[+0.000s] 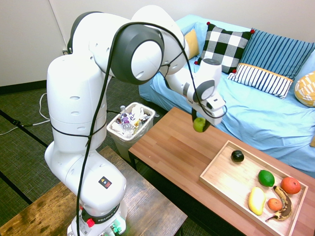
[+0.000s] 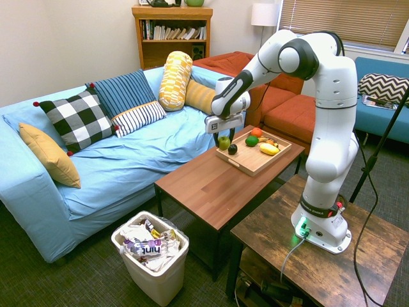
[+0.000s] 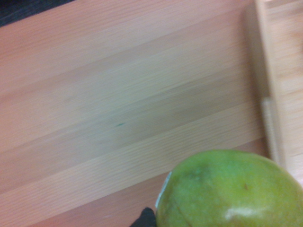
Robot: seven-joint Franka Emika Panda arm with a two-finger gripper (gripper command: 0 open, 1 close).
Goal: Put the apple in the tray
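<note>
Nearest in the first exterior view stands the white arm (image 1: 81, 98), reaching over the wooden desk (image 1: 170, 140). At the desk's near end lies the tray (image 1: 221, 175), pale wood with low raised edges. In it, from near to far, are a browned banana (image 1: 282, 210) beside a small orange (image 1: 274, 204), a yellow fruit (image 1: 256, 200), a larger red-orange fruit (image 1: 291, 185), a glossy green fruit (image 1: 266, 178) and a near-black round one (image 1: 237, 156). Off the desk's side is a white bin (image 1: 130, 129) of bottles and crumpled waste. Farther along, the hand (image 1: 200, 123) has its fingers closed on the green apple (image 1: 198, 125), holding it up off the desk, outside the tray. Beyond, a sofa (image 1: 246, 120) under a light blue cover carries checked, striped and yellow cushions (image 1: 224, 46).
</note>
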